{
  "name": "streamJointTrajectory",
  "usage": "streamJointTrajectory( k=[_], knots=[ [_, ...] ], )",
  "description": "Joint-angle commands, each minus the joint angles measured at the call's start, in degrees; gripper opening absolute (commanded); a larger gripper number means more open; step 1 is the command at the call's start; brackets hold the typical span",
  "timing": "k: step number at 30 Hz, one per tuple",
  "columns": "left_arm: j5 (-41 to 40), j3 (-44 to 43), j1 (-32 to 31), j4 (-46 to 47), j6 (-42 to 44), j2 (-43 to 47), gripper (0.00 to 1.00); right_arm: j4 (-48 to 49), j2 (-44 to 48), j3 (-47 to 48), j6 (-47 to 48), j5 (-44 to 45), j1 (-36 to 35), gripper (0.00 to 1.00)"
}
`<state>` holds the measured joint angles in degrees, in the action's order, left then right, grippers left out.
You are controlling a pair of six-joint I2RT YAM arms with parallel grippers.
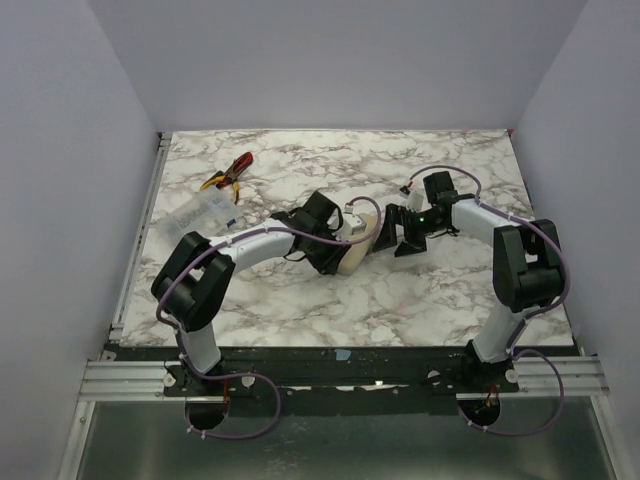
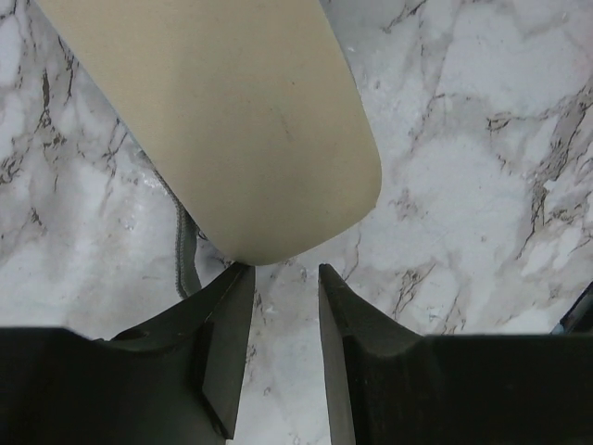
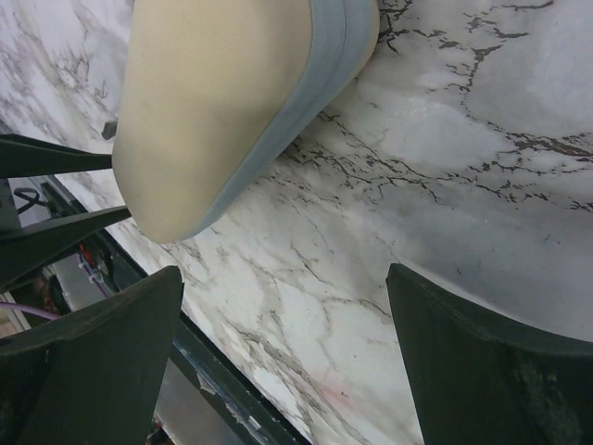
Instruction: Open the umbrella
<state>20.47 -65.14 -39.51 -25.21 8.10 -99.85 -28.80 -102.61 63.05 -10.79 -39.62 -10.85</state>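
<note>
The left tool (image 2: 285, 320) has its jaws a narrow slot apart with nothing between them, only bare marble worktop (image 2: 482, 139) showing through the gap. Just past its tips, at 12 o'clock in its own view, sits the rounded end of the umbrella (image 2: 232, 120), near but not gripped. A thin greyish strap (image 2: 185, 250) trails down at the bundle's 7 o'clock. The right tool (image 3: 283, 343) is spread wide and is equally empty, with the folded beige body at its 11 o'clock. From overhead the umbrella lies closed near the middle of the worktop, the left tool at its 9 o'clock and the right at its 3 o'clock. I cannot make out the shaft or the handle knob. Far off at 10 o'clock lie the pliers (image 1: 228, 172) and a clear plastic box (image 1: 195, 213). The trouble I would expect is that the smooth, fat fabric end looks too broad for that narrow slot, so closing there may nudge the bundle away. A pull from one side alone would likely drag the whole thing. With both tools so close, they could also knock together.
</note>
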Motion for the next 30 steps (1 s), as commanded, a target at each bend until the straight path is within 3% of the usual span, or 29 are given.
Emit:
streamJointTrajectory(
  k=[1,7,13,19,23,30],
  knots=[
    [1.15,-3.29,-1.03,5.23,-4.35,-3.69,0.34,0.72,-1.11,1.38,0.46,-0.94,0.48,0.94],
    [2.85,-1.01,-1.91,11.46,-5.47,-0.76,0.37,3.36,-1.32,0.81,-0.61,-0.95,0.57,0.93],
    [5.66,18.98,-1.06,24.27,-5.35,15.66,0.48,8.54,-0.94,-0.67,-4.61,-2.76,0.62,0.93],
    [9.44,30.68,-0.86,35.89,-10.66,20.36,0.49,14.14,-2.24,-2.29,-6.83,-3.56,0.57,0.91],
    [5.57,32.02,-1.26,41.22,-14.45,19.11,0.49,16.37,-3.21,-2.74,-8.13,-4.33,0.52,0.91],
    [2.79,28.78,-1.21,46.07,-9.61,13.37,0.49,17.88,-6.23,-2.01,-10.12,-6.17,0.55,0.89]
  ],
)
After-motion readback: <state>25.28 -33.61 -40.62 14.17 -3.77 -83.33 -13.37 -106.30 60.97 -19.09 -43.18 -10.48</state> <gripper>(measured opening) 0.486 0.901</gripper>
